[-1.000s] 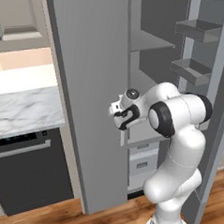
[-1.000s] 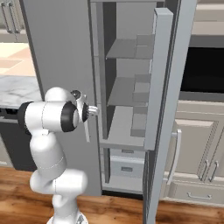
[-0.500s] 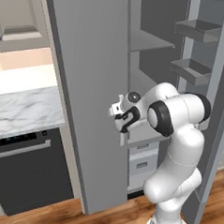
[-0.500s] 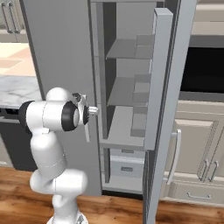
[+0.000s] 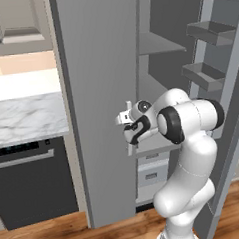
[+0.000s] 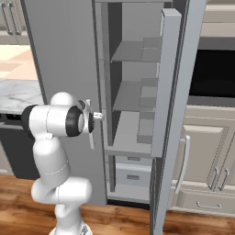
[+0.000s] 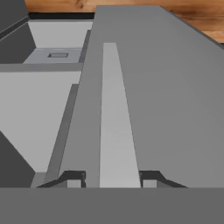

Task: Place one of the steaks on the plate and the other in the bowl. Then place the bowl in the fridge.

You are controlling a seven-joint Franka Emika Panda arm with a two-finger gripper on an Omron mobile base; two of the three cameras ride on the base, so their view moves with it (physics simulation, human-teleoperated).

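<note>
I have the fridge ahead with its right door swung wide and grey shelves showing, and the gripper sits at the slim light handle of the left door, one finger on either side of the bar; whether they press it I cannot tell. To open this door well I would keep the bar centred between the fingers and pull along the door's arc, not straight back. The marble counter and black oven flank the fridge, near the door's sweep.
</note>
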